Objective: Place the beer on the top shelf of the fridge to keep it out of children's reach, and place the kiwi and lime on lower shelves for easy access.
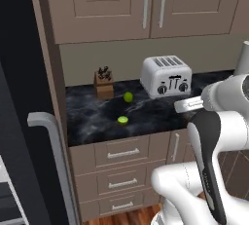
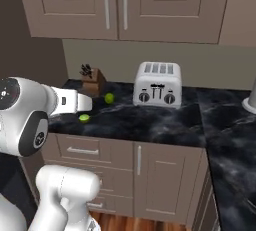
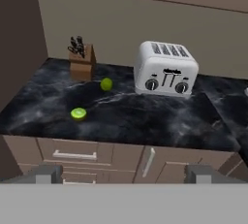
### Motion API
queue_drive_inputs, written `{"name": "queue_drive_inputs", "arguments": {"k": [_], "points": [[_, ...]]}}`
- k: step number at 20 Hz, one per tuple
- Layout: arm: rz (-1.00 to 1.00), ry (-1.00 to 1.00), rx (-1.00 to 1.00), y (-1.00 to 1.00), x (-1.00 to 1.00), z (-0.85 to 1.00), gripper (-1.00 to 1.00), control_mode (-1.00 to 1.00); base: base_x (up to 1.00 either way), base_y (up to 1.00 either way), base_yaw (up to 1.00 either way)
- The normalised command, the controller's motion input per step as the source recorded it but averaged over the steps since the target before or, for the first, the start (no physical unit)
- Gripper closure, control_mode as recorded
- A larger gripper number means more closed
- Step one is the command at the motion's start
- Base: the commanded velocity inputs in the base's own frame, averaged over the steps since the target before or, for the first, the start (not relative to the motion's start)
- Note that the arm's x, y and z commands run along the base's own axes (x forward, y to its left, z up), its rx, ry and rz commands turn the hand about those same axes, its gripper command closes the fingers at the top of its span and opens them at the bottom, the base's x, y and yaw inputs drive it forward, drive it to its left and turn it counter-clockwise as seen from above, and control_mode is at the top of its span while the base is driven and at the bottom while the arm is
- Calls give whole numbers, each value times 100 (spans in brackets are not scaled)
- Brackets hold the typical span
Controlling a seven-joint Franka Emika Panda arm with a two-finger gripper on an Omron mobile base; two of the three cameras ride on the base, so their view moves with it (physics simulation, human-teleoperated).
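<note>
- The left base view takes in the fridge (image 1: 22,121) at the left edge, a tall black slab with a grey bar handle (image 1: 51,156) bent at its top; the right base view instead shows a pale rounded thing at the desk's far right edge, too cropped to name.
- The hand view looks square at the desk (image 3: 145,121), a glossy black marbled top, with the tool (image 3: 124,174) at the bottom: its two dark finger tips stand far apart, released, grasping nothing and touching nothing.
- The lime (image 3: 106,84), a smooth round yellow-green ball, sits toward the desk's back left, just beside the wooden knife block (image 3: 81,63) and left of the toaster (image 3: 165,69).
- The kiwi (image 3: 78,114), a flat bright green cut face with a thin rim, lies nearer the desk's front edge, apart from the lime.
- The toaster is a boxy glossy white body with rounded corners, four top slots and two dark knobs, standing at the back of the desk.
- Taupe panelled cupboards (image 1: 141,5) with slim metal bar pulls hang above; drawers (image 1: 121,156) of the same finish sit below the desk's front edge.
</note>
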Motion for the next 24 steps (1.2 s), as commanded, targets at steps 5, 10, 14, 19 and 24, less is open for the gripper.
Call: {"name": "queue_drive_inputs", "arguments": {"k": [5, 10, 14, 19, 24], "points": [[0, 0, 0, 0, 0, 0, -100, 100, 56, 0, 1], [0, 0, 0, 0, 0, 0, -100, 100, 46, 0, 2], [0, 0, 0, 0, 0, 0, -100, 100, 36, 0, 2], [2, 3, 0, 1, 18, -18, -100, -100, 6, 0, 0], [2, 4, 0, 2, 10, -21, -100, -100, 0, 0, 0]]}}
